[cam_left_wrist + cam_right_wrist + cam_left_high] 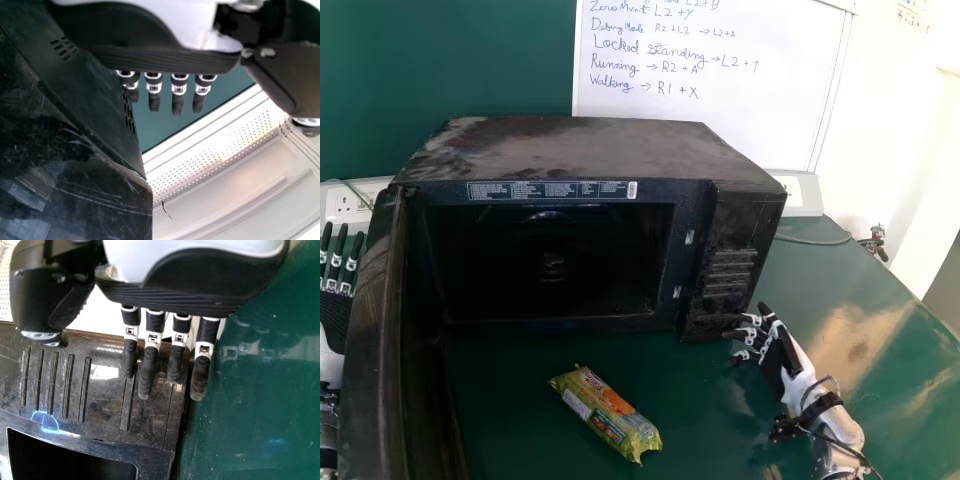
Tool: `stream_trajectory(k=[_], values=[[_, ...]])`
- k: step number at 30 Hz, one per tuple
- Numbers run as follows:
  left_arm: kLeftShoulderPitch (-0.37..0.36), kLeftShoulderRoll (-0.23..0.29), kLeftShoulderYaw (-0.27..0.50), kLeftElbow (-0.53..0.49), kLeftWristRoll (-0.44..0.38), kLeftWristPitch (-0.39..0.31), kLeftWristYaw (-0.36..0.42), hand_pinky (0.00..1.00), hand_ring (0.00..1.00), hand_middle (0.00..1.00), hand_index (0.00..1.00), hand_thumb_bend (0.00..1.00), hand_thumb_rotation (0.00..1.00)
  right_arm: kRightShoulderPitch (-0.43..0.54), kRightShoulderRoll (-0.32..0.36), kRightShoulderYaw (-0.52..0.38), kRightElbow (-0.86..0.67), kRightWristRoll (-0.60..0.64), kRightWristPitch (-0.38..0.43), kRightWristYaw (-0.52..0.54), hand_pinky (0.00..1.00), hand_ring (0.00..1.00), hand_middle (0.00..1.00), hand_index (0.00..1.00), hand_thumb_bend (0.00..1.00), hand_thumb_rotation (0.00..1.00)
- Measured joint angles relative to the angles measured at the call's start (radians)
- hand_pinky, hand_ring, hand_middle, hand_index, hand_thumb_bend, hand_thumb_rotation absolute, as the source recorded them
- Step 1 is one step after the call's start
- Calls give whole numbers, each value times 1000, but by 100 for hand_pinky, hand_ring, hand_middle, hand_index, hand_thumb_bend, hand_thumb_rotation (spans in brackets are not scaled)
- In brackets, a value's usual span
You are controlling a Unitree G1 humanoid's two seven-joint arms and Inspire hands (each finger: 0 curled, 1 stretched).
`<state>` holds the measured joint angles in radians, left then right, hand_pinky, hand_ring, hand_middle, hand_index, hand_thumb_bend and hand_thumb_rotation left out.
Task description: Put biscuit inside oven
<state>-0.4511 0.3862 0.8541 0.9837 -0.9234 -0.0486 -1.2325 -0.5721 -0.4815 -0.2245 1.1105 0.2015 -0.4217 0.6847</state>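
Head view has the biscuit packet (607, 412) lying on the green table (840, 300), in front of the oven (580, 145), whose door (375, 350) stands open. My right hand (780, 360) is near the oven's control panel (725, 270), well apart from the packet, fingers loosely extended. My left hand (332, 315) is beyond the door, its fingers straight, the thumb away from them.

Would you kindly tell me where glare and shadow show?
Head view: a glare patch on the table, shadow inside the oven; left wrist view: pale reflections on a dark glossy panel; right wrist view: a bluish glint on the oven's front.
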Motion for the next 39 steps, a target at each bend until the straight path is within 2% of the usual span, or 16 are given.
stream_trajectory(k=[12,15,18,23,30,35,39], values=[[1,-5,0,-7,0,-6,6,0,0,67,100,26,100,0,-1,1,-2,-1,6,0,34,40,53,74,73,8],[1,-5,0,-6,0,-9,6,0,4,67,100,27,100,0,-1,2,-3,-2,5,-1,34,40,53,75,72,7],[2,-6,0,-8,0,-7,8,0,1,67,100,27,100,0,-1,2,-3,-2,5,-1,34,39,52,75,72,6],[3,-6,0,-12,0,6,14,0,3,68,100,28,100,0,-1,-1,-2,-1,6,3,34,39,53,74,73,6],[2,-6,0,-11,0,11,13,0,0,68,100,28,100,0,-2,-4,-2,1,8,7,35,40,53,75,72,4],[0,-3,-1,-3,0,12,2,0,6,69,100,29,100,0,-4,2,-1,-4,-1,8,35,41,54,76,71,7],[-1,-2,-1,-1,0,12,0,0,5,68,100,27,100,0,-5,4,1,-6,-5,11,35,40,54,77,71,6]])
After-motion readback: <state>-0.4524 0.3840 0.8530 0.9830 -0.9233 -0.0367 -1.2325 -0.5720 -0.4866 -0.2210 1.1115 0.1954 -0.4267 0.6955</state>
